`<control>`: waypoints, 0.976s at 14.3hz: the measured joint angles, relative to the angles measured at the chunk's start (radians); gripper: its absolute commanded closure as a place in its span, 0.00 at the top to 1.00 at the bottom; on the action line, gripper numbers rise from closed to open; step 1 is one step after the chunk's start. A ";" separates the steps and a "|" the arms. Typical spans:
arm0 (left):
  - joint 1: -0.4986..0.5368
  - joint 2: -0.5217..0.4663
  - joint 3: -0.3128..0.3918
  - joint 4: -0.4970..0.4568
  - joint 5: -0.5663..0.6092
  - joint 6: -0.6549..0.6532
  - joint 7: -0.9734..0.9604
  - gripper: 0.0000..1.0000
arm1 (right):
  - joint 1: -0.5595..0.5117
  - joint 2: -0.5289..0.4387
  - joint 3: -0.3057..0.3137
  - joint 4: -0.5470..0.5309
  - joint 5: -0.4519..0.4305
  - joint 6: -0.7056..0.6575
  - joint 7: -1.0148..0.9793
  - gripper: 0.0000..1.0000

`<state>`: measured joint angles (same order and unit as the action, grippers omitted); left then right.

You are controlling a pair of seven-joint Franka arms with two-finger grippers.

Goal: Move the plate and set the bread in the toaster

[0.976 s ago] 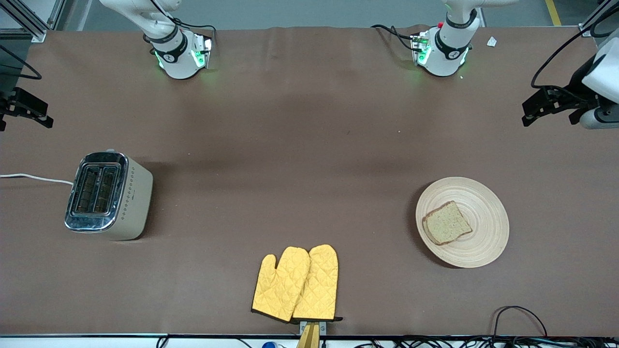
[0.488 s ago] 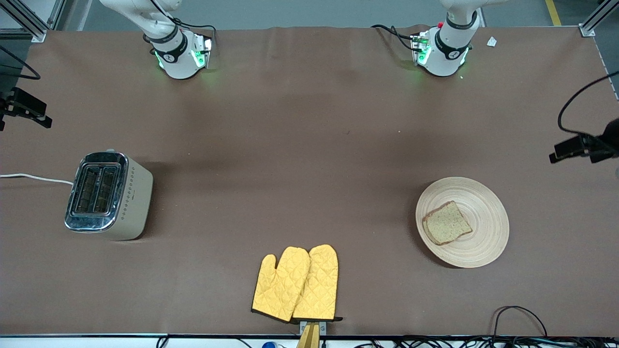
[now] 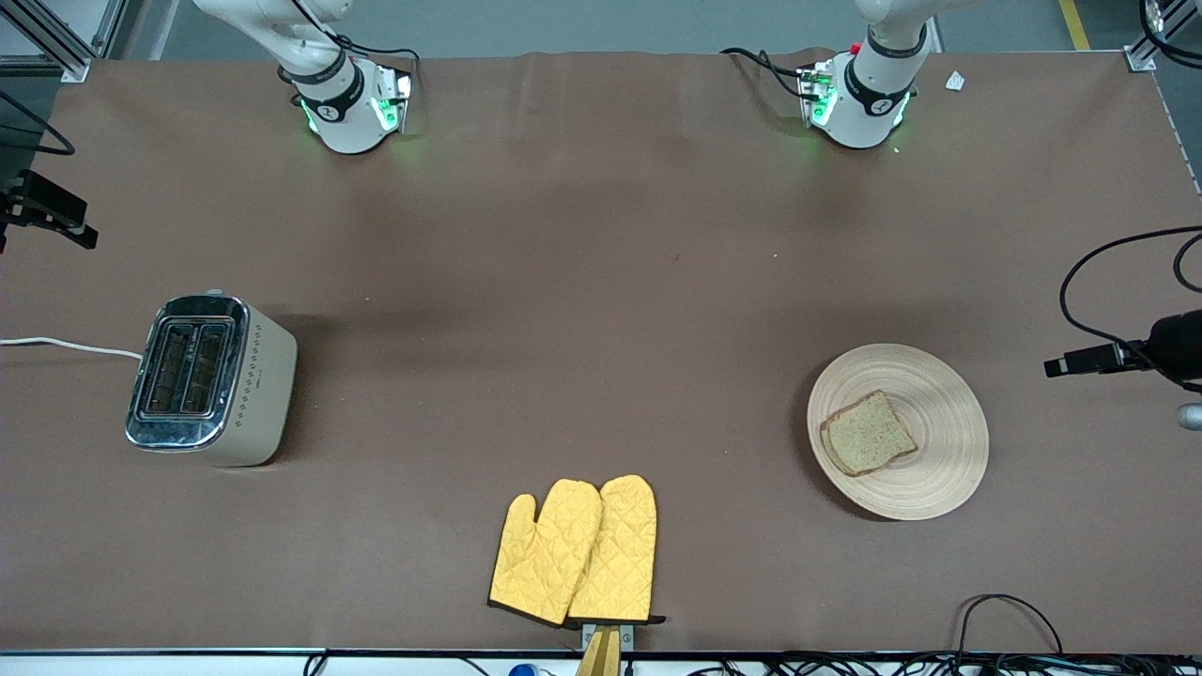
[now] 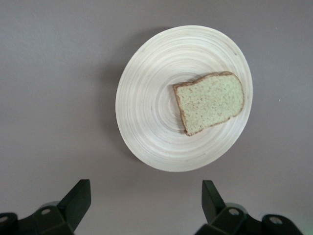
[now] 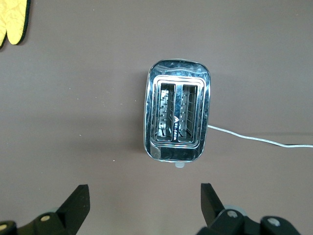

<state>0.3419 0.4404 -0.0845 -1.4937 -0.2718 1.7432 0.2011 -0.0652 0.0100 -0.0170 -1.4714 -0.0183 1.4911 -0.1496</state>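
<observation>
While nothing legible is showing on the toaster [image 3: 211, 379] beyond a dotted diamond pattern and a tiny unreadable mark on its side, its two slots are gaping bare in the right wrist view. It is sitting at the right arm's end of the tabletop [image 3: 582, 282]. The right pincer [image 5: 142, 205] is hanging over it, fingers spread. The bread [image 3: 868, 433] is lying on the plate [image 3: 948, 469], toward nine o'clock of its centre, at the left arm's end. The left pincer [image 4: 145, 198] is hovering released over the tabletop beside the plate. Only the front view is taking in both yellow oven mitts [image 3: 575, 551], nearest the camera.
</observation>
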 measured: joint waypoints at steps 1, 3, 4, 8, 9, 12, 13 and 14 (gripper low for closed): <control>0.023 0.033 0.000 0.000 -0.023 0.012 0.030 1.00 | 0.000 0.000 0.001 0.000 0.000 0.000 0.000 1.00; 0.059 0.101 0.000 0.000 -0.067 0.058 0.101 1.00 | 0.000 0.000 0.002 0.000 0.000 0.000 0.000 1.00; 0.075 0.135 0.000 0.000 -0.099 0.070 0.131 1.00 | 0.000 0.000 0.002 0.000 0.000 0.000 0.000 1.00; 0.137 0.257 -0.001 0.002 -0.260 0.080 0.257 0.89 | 0.000 0.000 0.004 0.000 0.000 0.000 0.000 1.00; 0.145 0.278 -0.001 0.003 -0.280 0.080 0.282 0.86 | 0.000 0.000 0.004 0.000 0.000 0.000 0.000 1.00; 0.155 0.326 -0.001 0.010 -0.339 0.081 0.313 0.75 | 0.000 0.000 0.004 0.000 0.000 0.000 0.000 1.00; 0.157 0.336 -0.001 0.014 -0.352 0.081 0.314 0.71 | 0.000 0.000 0.004 0.000 0.000 0.000 0.000 1.00; 0.159 0.342 -0.001 0.017 -0.361 0.081 0.315 0.69 | 0.000 0.000 0.004 0.000 0.000 0.000 0.000 1.00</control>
<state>0.5009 0.7829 -0.0859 -1.4771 -0.6326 1.8241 0.5157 -0.0647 0.0100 -0.0129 -1.4715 -0.0182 1.4911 -0.1496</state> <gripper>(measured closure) 0.211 0.000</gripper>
